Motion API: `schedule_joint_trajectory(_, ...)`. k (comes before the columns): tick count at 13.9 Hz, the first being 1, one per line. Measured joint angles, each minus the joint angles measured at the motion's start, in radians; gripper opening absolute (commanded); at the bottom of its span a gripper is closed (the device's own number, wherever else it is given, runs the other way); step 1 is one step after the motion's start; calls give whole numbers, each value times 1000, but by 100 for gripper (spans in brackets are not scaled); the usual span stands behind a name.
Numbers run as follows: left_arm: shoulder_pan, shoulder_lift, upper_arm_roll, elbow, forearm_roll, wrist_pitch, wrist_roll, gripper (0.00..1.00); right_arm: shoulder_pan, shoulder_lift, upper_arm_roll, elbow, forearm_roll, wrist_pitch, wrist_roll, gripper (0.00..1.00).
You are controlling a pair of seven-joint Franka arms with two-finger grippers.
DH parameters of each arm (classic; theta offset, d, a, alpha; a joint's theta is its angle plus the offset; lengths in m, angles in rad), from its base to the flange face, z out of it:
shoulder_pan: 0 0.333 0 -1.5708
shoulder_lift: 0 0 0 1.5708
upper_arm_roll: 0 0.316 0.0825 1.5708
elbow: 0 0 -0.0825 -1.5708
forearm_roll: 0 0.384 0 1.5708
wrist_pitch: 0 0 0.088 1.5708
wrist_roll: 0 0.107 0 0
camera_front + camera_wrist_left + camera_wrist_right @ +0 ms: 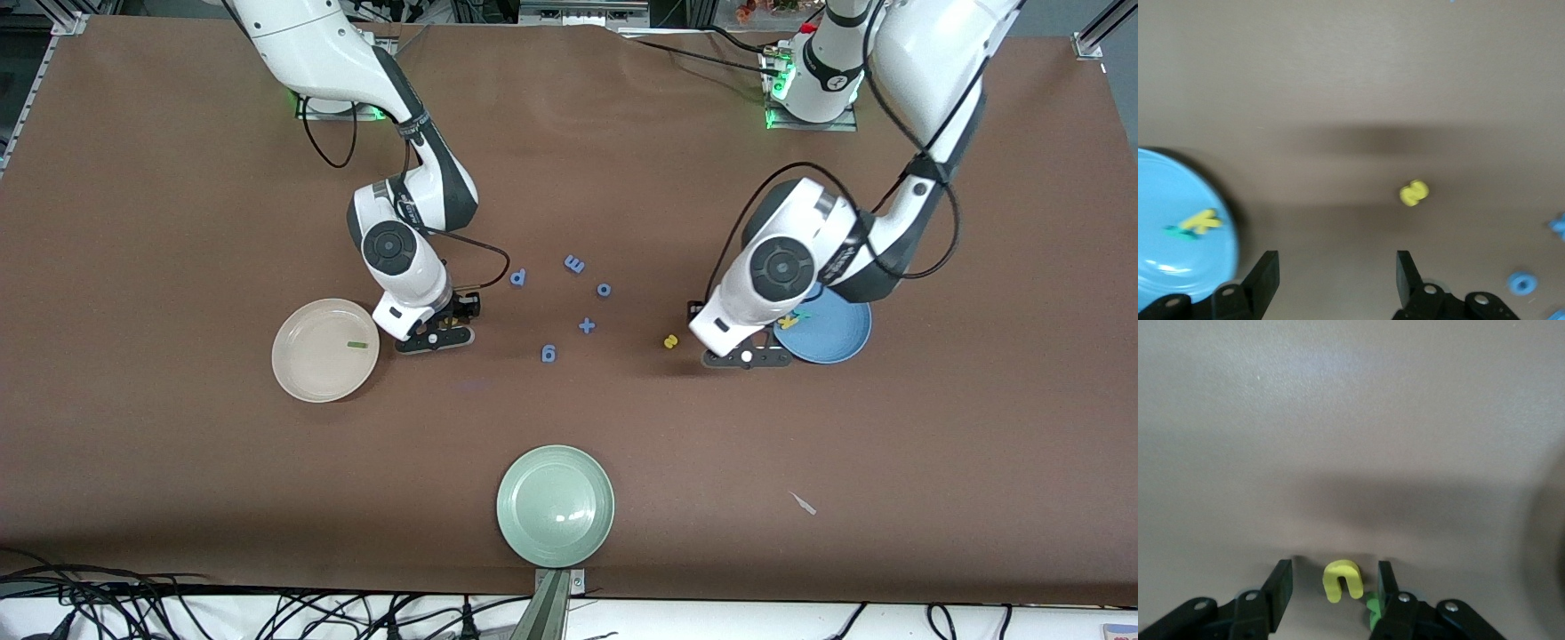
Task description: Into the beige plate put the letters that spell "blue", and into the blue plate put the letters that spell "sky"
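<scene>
The beige plate [307, 369] holds a dark green bar "l" [357, 344]. Beside that plate my right gripper [436, 331] [1333, 585] is low over the table. It is open, with a yellow "u" [1341, 579] lying between its fingers and touching neither. A green letter [1373, 610] is partly hidden by one finger. The blue plate [836, 342] [1165, 267] holds a yellow "k" [1201, 221] and a teal "y" [1179, 232]. My left gripper [745, 356] [1336, 277] is open and empty over the table, between that plate and a yellow "s" [670, 340] [1413, 193].
Several all-blue letters [587, 325] lie scattered mid-table between the two arms. A pale green plate [555, 505] sits close to the table edge nearest the front camera. A small white scrap [803, 503] lies toward the left arm's end.
</scene>
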Motion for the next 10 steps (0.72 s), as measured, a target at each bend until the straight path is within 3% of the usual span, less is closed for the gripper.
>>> schedule_joint_trajectory(4, -31, 137, 4, 90, 0, 42, -190, 78, 0, -2, 0, -43, 10, 67, -10, 50)
schedule_joint_trajectory(8, -31, 193, 11, 104, 0, 138, -283, 73, -1, -7, 1, -44, 12, 67, -11, 42)
schedule_joint_trajectory(10, -32, 215, 11, 103, 0, 167, -325, 64, -1, -8, 3, -46, 14, 67, -11, 38)
